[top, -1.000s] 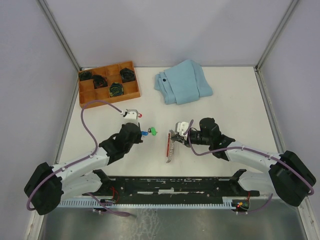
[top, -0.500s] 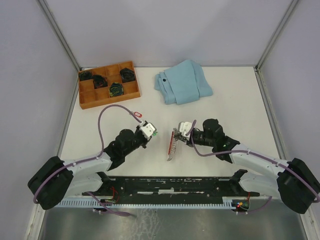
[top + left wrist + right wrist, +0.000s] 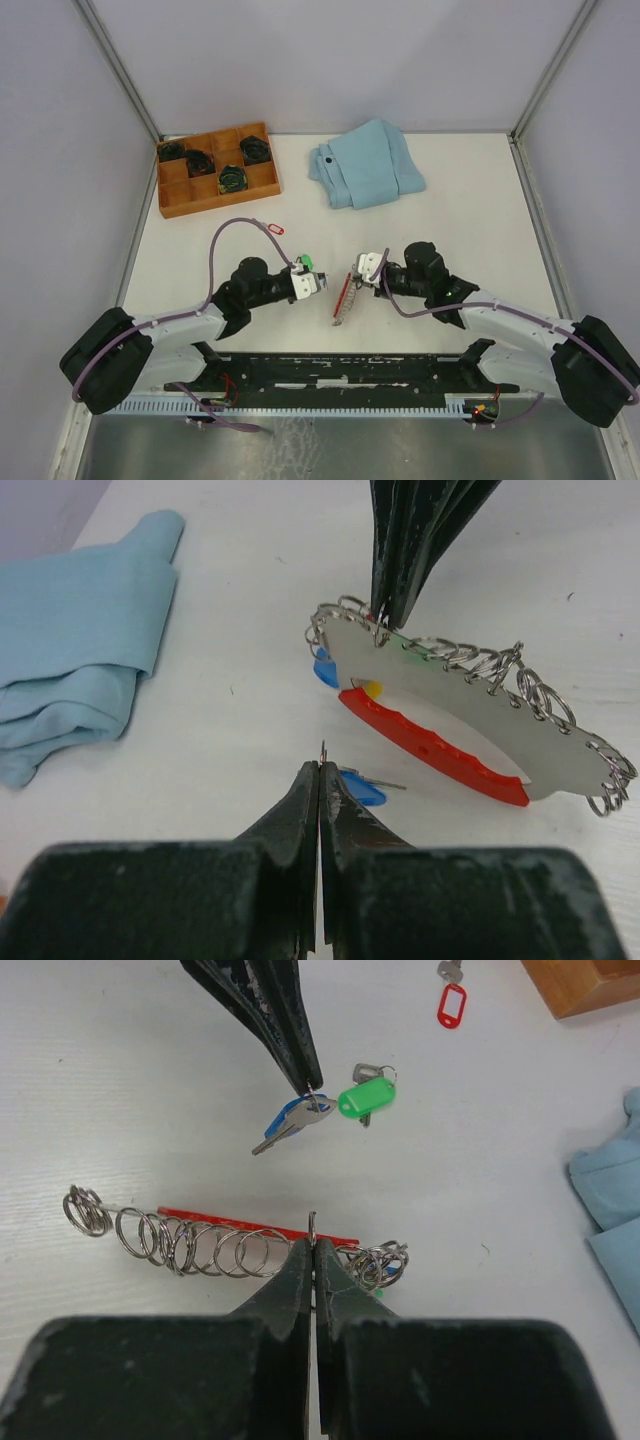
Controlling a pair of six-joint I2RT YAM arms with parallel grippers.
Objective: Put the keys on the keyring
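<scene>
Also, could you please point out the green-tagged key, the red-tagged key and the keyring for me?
green-tagged key point(image 3: 366, 1097): right wrist view, on its green tag.
red-tagged key point(image 3: 451, 1005): right wrist view, on its red tag.
keyring point(image 3: 430, 748): left wrist view, on the red strip's middle.

A folded light-blue cloth point(image 3: 368, 165) lies right of a wooden tray point(image 3: 222, 203).

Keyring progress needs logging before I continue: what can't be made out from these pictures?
- Top view: keyring loops too small to count.
- Left wrist view: blue key partly hidden behind the left gripper's shut jaws.
- Right wrist view: red key blade cut off by the top edge.
</scene>
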